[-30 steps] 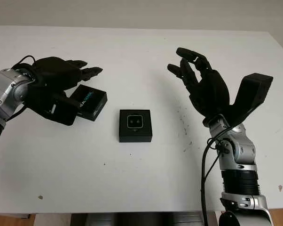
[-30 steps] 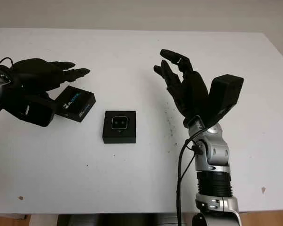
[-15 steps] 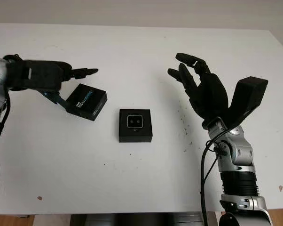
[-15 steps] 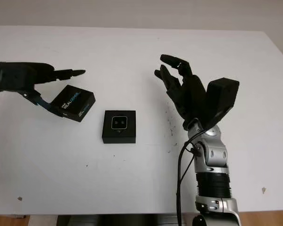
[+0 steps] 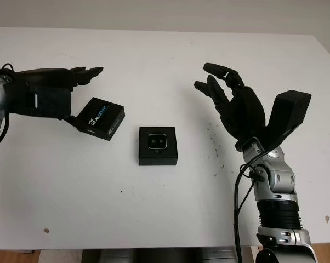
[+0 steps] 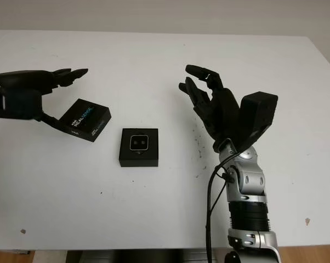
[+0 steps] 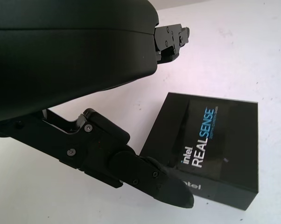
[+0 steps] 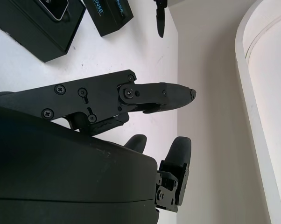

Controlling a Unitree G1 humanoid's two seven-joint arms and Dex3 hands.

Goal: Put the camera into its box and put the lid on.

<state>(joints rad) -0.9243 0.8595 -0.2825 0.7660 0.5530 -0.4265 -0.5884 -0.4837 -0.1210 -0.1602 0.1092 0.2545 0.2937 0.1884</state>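
Observation:
The black box (image 5: 158, 146) lies open at the table's middle with the small camera (image 5: 157, 142) seated in it. Its lid (image 5: 101, 118), black with "REALSENSE" printed on top, lies apart to the box's left. My left hand (image 5: 83, 94) is open beside the lid's left side. Its thumb tip (image 7: 175, 191) is at the lid's (image 7: 215, 144) near corner, and its fingers (image 5: 85, 73) reach out behind the lid without touching it. My right hand (image 5: 214, 82) is open and raised above the table, right of the box, holding nothing.
The white table (image 5: 154, 208) runs wide in front of the box and behind it. Small dark specks (image 5: 215, 148) mark the surface between the box and my right arm (image 5: 274, 203). The table's right edge lies past that arm.
My left hand has turned and drawn back to the left, uncovering the lid's left side; the lid stays about where it was. The right hand has hardly moved.

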